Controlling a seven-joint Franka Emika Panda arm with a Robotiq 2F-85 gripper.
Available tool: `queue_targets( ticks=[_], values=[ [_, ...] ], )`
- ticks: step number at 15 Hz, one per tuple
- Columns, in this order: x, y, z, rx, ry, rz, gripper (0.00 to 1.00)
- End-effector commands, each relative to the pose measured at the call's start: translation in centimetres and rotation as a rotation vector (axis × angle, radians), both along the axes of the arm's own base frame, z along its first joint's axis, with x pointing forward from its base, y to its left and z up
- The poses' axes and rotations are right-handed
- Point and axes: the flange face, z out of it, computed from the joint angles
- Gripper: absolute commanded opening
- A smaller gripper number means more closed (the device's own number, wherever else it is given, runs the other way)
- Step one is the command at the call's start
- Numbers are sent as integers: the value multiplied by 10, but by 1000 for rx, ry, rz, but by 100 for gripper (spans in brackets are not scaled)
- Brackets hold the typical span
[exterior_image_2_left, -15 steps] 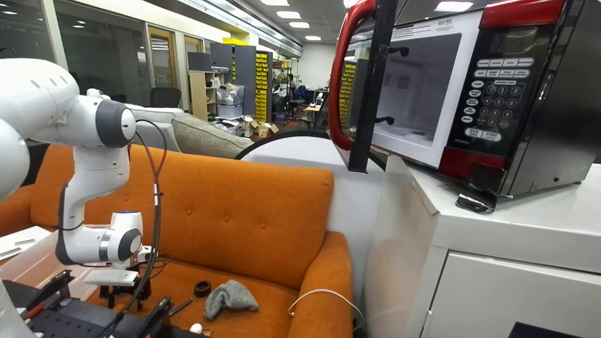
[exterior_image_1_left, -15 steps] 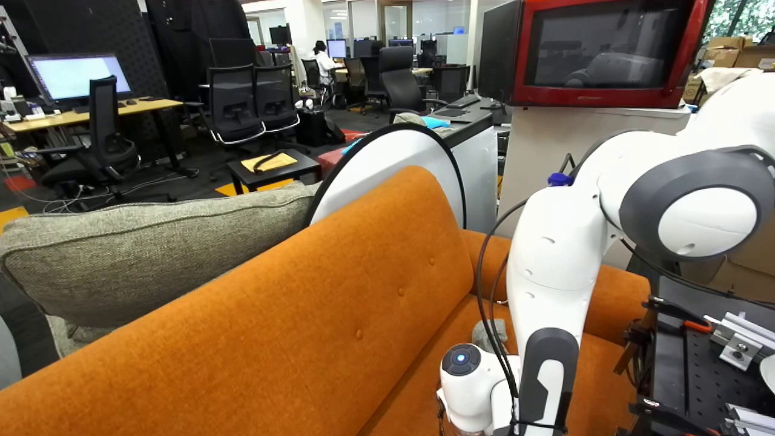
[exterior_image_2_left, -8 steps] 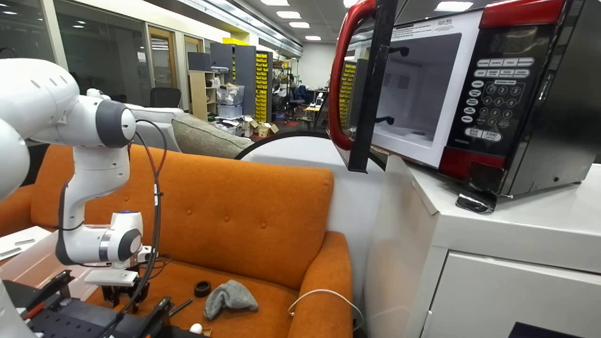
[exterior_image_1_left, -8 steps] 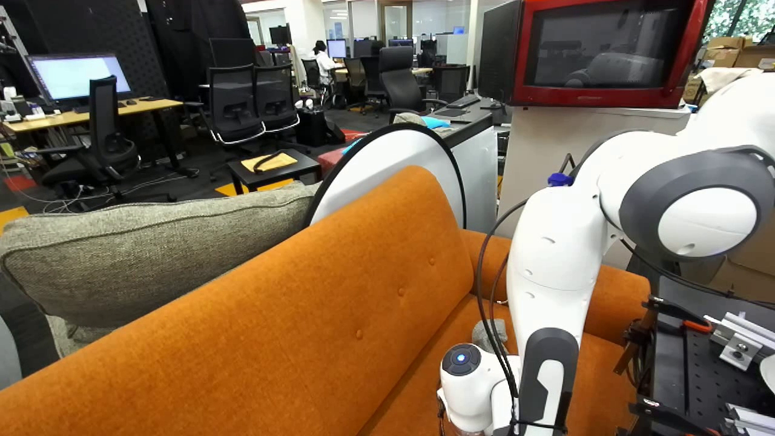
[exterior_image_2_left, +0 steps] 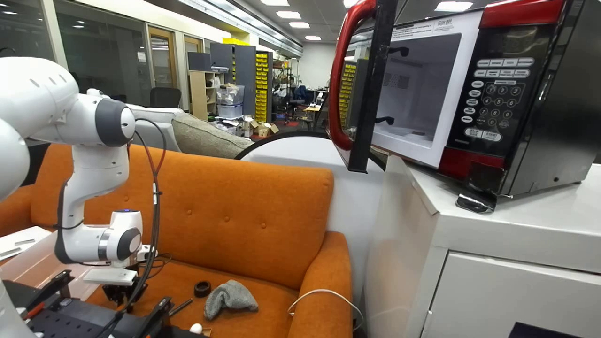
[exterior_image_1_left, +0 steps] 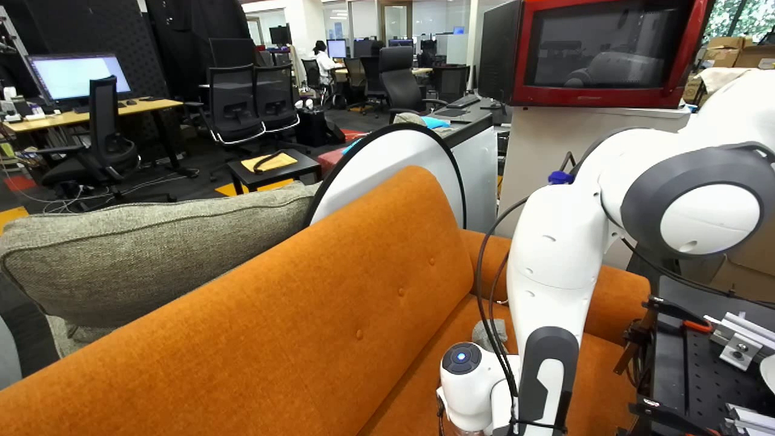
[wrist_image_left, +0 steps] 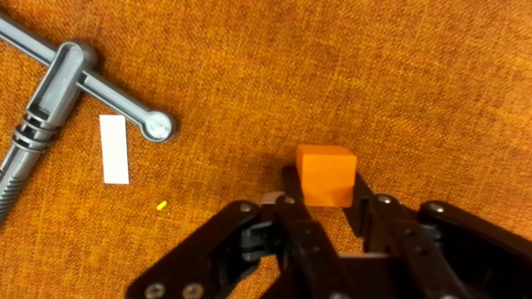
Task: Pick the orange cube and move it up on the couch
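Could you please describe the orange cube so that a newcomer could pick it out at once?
Start at the large orange couch and find the black pincer over it. In the wrist view, the orange cube is between the pincer's fingers. Its blocky shape sets it apart from the grey T-shaped handle and the flat white strip.

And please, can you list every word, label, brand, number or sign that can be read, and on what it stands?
"1 2 3": top row of number keys on the microwave; 1 is blurred.
"4 5 6": the row below.
"7 8 9": third row, blurry.
"0": bottom, blurry.
Too small or blurred: other keys, print above the opening, door logo, monitor screen, mark on the grey T-shaped piece.
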Motion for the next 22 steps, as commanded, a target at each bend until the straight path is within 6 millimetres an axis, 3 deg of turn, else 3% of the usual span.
queue_targets(
  ticks=[1, 5, 9, 18, 19, 20, 22],
  values=[
    [0, 7, 18, 19, -41, 23, 7],
    [9, 15, 39, 58, -35, 142, 7],
    [26, 1, 59, 47, -53, 265, 7],
    [53, -34, 78, 270, 75, 657, 7],
    [52, -29, 66, 221, 25, 590, 7],
    [55, -34, 68, 232, 33, 590, 29],
    [53, -33, 66, 232, 35, 588, 29]
  ],
)
